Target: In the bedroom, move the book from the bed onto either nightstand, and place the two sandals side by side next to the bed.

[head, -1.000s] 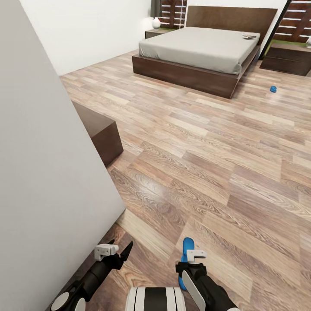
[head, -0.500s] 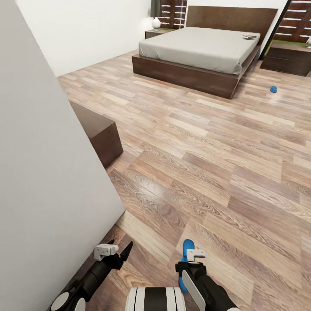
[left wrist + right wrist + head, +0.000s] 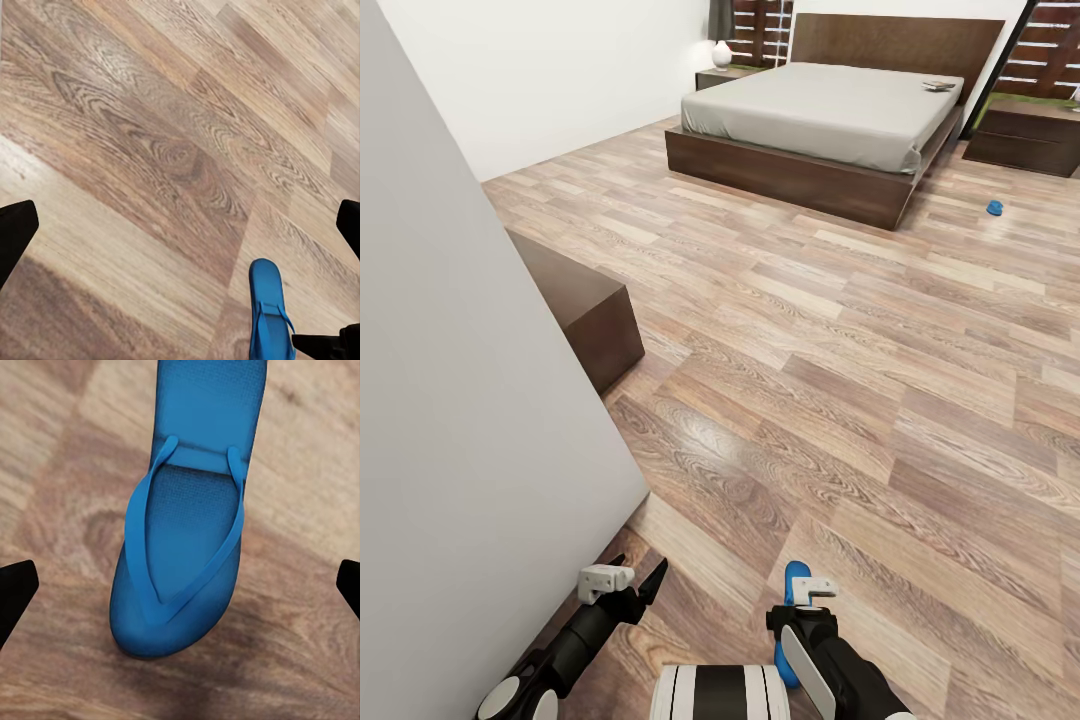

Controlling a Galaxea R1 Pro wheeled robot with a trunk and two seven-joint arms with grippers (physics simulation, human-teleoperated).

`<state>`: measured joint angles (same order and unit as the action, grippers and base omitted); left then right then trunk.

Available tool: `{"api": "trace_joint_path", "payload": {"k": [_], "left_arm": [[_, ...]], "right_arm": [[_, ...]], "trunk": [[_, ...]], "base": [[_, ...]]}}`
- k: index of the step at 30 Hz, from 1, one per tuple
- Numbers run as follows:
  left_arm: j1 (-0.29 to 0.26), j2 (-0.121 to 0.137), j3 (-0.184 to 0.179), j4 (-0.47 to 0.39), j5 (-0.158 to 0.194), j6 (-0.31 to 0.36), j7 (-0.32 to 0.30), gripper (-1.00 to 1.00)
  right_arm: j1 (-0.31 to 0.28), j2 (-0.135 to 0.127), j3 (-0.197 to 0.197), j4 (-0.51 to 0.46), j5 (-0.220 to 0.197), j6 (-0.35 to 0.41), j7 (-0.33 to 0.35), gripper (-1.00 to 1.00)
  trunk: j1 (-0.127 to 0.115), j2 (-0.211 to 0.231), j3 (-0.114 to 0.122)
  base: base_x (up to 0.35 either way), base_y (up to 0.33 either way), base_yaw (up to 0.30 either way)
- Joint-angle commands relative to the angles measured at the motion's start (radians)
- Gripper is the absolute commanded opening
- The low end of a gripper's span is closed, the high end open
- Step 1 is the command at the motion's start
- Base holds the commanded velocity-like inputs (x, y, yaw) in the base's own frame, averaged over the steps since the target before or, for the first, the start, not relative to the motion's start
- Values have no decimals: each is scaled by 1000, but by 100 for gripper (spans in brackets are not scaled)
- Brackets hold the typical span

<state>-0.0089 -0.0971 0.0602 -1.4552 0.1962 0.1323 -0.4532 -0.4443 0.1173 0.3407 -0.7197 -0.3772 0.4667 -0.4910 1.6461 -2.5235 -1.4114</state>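
Wood-plank floor (image 3: 840, 330) with swirling grain runs from your base to the far end of the bedroom in the head view, where the low bed (image 3: 825, 120) sits, dark wood frame under a smooth grey mattress. You can see the book (image 3: 937, 86) lying flat near the headboard corner, a dark boxy nightstand (image 3: 1028, 132) beside the bed, and a second nightstand (image 3: 722, 76) on the other side. One far sandal (image 3: 994, 208) is a small blue speck on the planks near the bed's foot. A plain white wall (image 3: 460, 420) crowds your left, with a dark dresser (image 3: 585, 310) against it.

Your left gripper (image 3: 180, 247) hangs over bare planks, dark fingertips wide apart, the near sandal (image 3: 266, 307) off to one side.

Your right gripper (image 3: 180, 585) hovers over that sandal (image 3: 187, 525), a flat textured blue sole with a Y strap, fingertips spread well clear of it
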Motion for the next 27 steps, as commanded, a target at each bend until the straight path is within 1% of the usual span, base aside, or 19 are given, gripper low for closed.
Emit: {"api": "trace_joint_path", "payload": {"k": [1,10,25,27], "left_arm": [[0,-1,3,-1,11,10,-7,100],[0,-1,3,-1,10,10,-7,100],[0,-1,3,-1,9,12,-5,100],[0,-1,3,-1,9,12,-5,100]], "right_arm": [[-1,-1,4,-1,-9,3,-9,100],[-1,-1,4,-1,-9,4,-8,100],[-1,-1,4,-3,-9,4,-8,100],[-1,-1,4,-5,-9,5,-8,100]], "trunk": [[0,0,-1],[0,0,-1],[7,-4,-59],[7,-4,-59]], "base": [[3,0,0],[1,0,0],[0,0,0],[0,0,0]]}}
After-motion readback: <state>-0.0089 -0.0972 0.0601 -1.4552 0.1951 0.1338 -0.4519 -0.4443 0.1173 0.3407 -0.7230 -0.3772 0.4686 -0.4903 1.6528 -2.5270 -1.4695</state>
